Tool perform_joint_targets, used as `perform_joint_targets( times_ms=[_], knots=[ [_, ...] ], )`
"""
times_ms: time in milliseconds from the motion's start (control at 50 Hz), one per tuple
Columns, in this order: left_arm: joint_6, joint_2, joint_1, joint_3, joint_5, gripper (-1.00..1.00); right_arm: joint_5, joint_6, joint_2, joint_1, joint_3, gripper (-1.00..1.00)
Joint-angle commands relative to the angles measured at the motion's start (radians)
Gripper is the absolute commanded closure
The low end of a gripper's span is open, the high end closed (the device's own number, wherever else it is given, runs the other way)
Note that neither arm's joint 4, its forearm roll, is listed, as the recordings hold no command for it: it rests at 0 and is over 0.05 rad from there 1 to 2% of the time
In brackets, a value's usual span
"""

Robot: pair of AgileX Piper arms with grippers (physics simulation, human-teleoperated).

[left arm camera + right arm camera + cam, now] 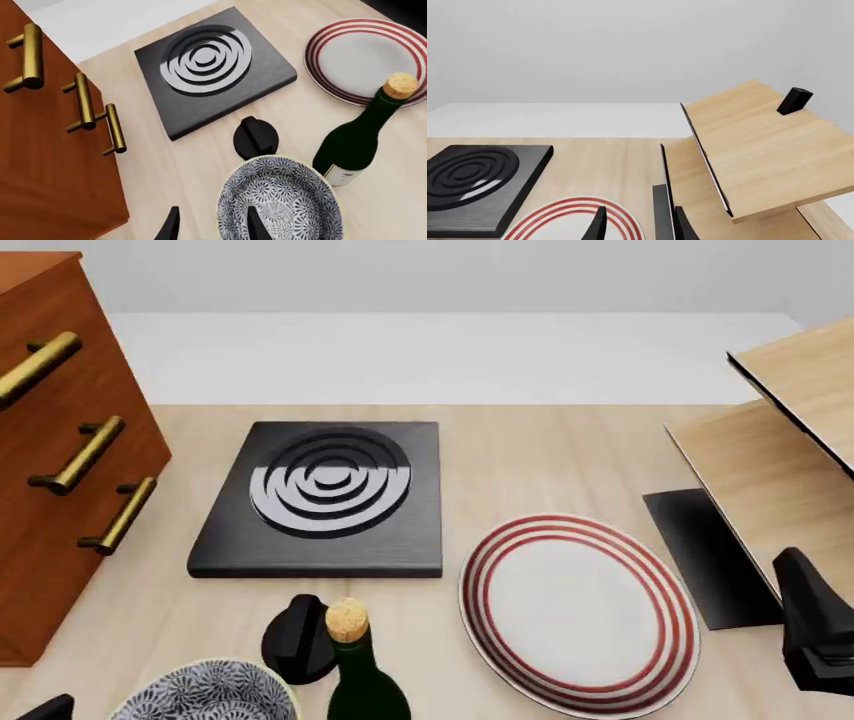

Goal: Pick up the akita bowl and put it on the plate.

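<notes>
The akita bowl (283,197), white with a dark blue floral pattern, sits at the table's near left (200,695). My left gripper (213,227) is open and still left of the bowl, with neither finger (257,225) inside it. The plate (574,605), white with red rings, lies to the right of the bowl (363,55) with nothing on it. My right gripper (640,230) is open and holds nothing, hovering by the plate's (570,217) right edge; in the front view only its dark body (814,640) shows.
A corked green bottle (354,680) and a black knob (300,640) stand between bowl and plate. A black slab with grey rings (320,495) lies behind them. A wooden cabinet with brass handles (54,470) fills the left; a slanted wooden rack (787,440) stands at the right.
</notes>
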Motion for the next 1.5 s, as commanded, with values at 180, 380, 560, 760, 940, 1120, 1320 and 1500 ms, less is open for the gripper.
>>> perform_joint_targets(
  times_ms=[180,380,560,760,940,1120,1320,1500],
  knots=[
    [-0.004,0.0,-0.041,0.083,-0.022,-1.0,0.0,0.0,0.0,0.0,0.0,-1.0],
    [-0.015,0.0,-0.052,0.147,-0.067,-1.0,0.0,0.0,0.0,0.0,0.0,-1.0],
    [-0.009,0.0,-0.063,0.179,-0.089,-1.0,0.0,0.0,0.0,0.0,0.0,-1.0],
    [-0.002,0.0,-0.077,0.227,-0.134,-1.0,0.0,0.0,0.0,0.0,0.0,-1.0],
    [-0.019,0.0,-0.095,0.265,-0.157,-1.0,0.0,0.0,0.0,0.0,0.0,-1.0],
    [-0.027,0.0,-0.098,0.294,-0.175,-1.0,0.0,0.0,0.0,0.0,0.0,-1.0],
    [-0.029,0.0,-0.087,0.317,-0.187,-1.0,0.0,0.0,0.0,0.0,0.0,-1.0],
    [-0.029,0.0,-0.075,0.336,-0.2,-1.0,0.0,0.0,0.0,0.0,0.0,-1.0]
  ],
)
